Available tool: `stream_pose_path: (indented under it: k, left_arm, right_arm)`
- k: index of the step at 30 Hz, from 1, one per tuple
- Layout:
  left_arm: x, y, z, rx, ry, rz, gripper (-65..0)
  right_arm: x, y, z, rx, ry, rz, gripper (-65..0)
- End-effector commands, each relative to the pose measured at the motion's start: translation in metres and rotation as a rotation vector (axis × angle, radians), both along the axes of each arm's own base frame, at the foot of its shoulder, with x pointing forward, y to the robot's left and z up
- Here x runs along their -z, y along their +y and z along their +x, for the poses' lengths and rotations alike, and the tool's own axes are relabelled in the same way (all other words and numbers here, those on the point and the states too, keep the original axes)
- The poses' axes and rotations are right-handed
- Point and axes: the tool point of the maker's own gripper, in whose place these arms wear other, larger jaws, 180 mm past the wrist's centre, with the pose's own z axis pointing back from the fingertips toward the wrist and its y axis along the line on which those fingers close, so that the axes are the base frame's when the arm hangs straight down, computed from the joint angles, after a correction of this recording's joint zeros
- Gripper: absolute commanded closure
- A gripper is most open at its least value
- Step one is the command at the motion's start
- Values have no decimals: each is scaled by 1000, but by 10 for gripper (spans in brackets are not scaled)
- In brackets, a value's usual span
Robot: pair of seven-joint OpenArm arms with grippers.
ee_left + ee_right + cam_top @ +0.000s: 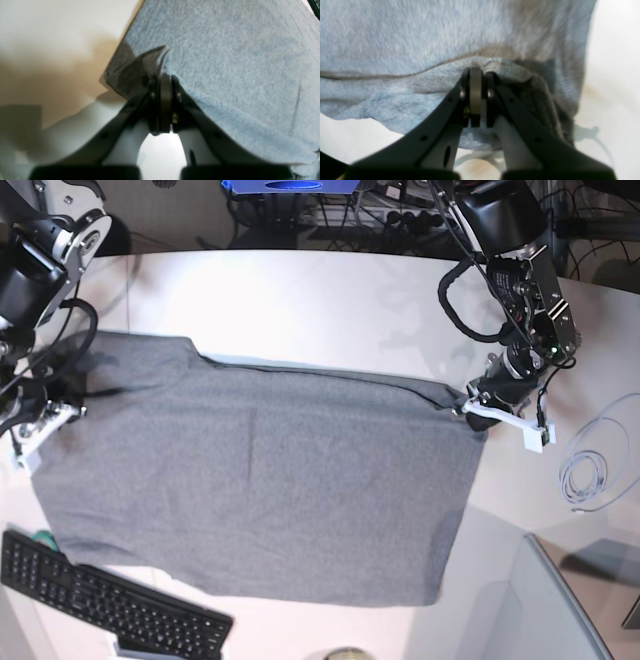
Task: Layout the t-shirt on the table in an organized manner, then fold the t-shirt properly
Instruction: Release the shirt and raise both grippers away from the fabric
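Grey t-shirt [260, 490] spread mostly flat on white worktop [300, 310]. My left hand [162, 75] and right hand [475, 75] each clamp shirt edge. Layout nearly done; folding not begun.

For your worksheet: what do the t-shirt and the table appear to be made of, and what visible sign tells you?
T-shirt: soft knit fabric, probably cotton, matte heather grey; fuzzy surface and limp drape in the wrist views.
Table: smooth, hard white top, possibly laminate; it shows soft shadows and a faint sheen.
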Motion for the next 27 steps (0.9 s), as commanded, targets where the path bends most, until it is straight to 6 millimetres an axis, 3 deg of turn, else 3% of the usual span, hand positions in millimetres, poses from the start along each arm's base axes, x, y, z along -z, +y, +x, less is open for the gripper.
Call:
stream_pose_path:
  k: [1, 5, 8, 11, 15, 17, 20, 24, 27]
  left_arm:
    - [-15, 6, 12, -10, -57, 12, 0]
    - [-15, 6, 12, -9, -57, 13, 0]
    - [-16, 6, 12, -10, -59, 12, 0]
    - [-17, 7, 11, -9, -61, 16, -21]
    - [-18, 7, 12, -9, -64, 17, -323]
    - [-19, 10, 12, -15, -67, 19, -439]
    - [-36, 42, 7, -111, -110, 41, -527]
    - [-61, 84, -12, -228, -165, 97, -535]
    - [-69, 112, -45, -252, -159, 174, -535]
  right_arm:
    - [-16, -9, 18, 11, -55, -15, -8]
    - [-16, -9, 19, 11, -57, -16, -26]
    - [-20, -11, 20, 19, -69, -20, -161]
    - [-35, -20, 22, 16, -107, -69, -302]
    - [-59, -26, 15, 9, -177, -160, -327]
    - [-70, -25, 2, 1, -198, -211, -327]
    - [-65, -15, -29, -17, -136, -237, -327]
    - [-48, -2, -57, 36, -134, -194, -332]
    - [-36, 3, -70, 153, -162, -130, -333]
